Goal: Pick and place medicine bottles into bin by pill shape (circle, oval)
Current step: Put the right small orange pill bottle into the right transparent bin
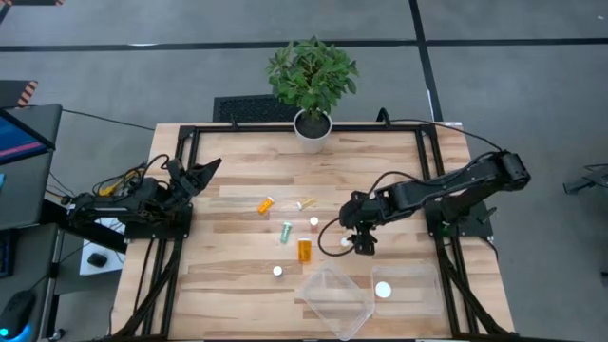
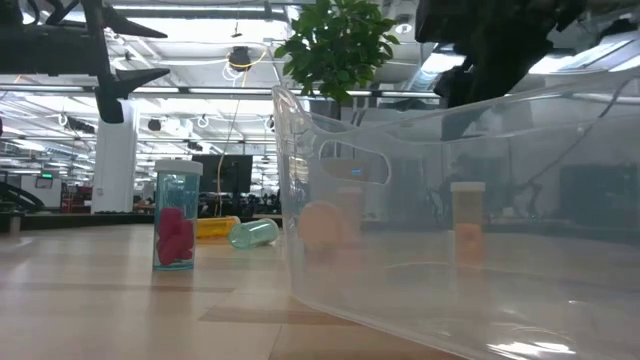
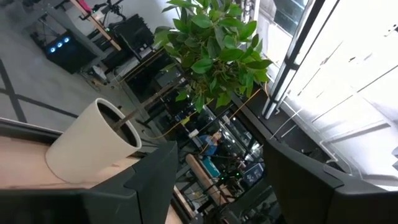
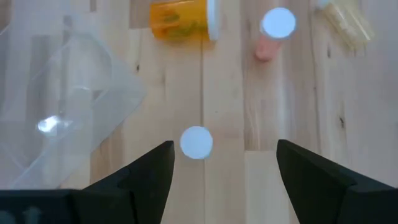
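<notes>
Several small medicine bottles are spread over the middle of the wooden table. An orange one (image 1: pixel 266 204) and a yellowish one (image 1: pixel 306 202) lie on their sides. A greenish one (image 1: pixel 286 232), an amber one (image 1: pixel 304 250) and white-capped ones (image 1: pixel 277 271) (image 1: pixel 313 222) are nearer. My right gripper (image 1: pixel 353 239) hangs open, pointing steeply down, above an upright white-capped bottle (image 4: pixel 196 142), which shows just ahead of the gap (image 4: pixel 224 149) between its fingers. My left gripper (image 1: pixel 204 171) waits open at the table's left edge.
Two clear plastic bins stand at the near right: one (image 1: pixel 334 299) turned at an angle, the other (image 1: pixel 408 285) holding a flat white disc (image 1: pixel 383 290). A potted plant (image 1: pixel 312 81) stands at the far edge. In the low view a bin wall (image 2: pixel 400 200) fills the right half.
</notes>
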Robot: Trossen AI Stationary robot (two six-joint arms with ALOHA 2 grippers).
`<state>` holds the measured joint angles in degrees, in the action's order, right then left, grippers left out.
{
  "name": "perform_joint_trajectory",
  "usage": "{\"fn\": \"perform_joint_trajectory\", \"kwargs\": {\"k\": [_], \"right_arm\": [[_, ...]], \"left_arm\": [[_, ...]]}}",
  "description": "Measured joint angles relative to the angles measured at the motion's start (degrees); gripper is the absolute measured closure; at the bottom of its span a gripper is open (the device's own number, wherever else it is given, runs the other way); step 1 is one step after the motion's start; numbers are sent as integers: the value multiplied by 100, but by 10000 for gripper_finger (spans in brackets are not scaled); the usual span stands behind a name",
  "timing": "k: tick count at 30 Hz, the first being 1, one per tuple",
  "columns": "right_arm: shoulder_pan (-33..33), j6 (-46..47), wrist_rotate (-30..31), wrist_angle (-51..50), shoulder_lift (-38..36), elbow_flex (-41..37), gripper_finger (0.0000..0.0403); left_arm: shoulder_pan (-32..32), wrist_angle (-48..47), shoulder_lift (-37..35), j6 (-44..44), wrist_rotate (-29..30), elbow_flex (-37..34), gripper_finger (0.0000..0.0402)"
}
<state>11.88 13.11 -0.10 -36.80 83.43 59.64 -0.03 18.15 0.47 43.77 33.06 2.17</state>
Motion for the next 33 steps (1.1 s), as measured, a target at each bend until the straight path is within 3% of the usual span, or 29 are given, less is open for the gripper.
{"fn": "perform_joint_trajectory", "kwargs": {"k": [19, 33], "right_arm": [[467, -204, -4, 450, 1042, 0, 112], [443, -99, 155, 570, 1040, 0, 123]], "left_arm": [[2, -303, 0, 26, -131, 0, 171], [0, -387, 0, 28, -177, 0, 171]]}}
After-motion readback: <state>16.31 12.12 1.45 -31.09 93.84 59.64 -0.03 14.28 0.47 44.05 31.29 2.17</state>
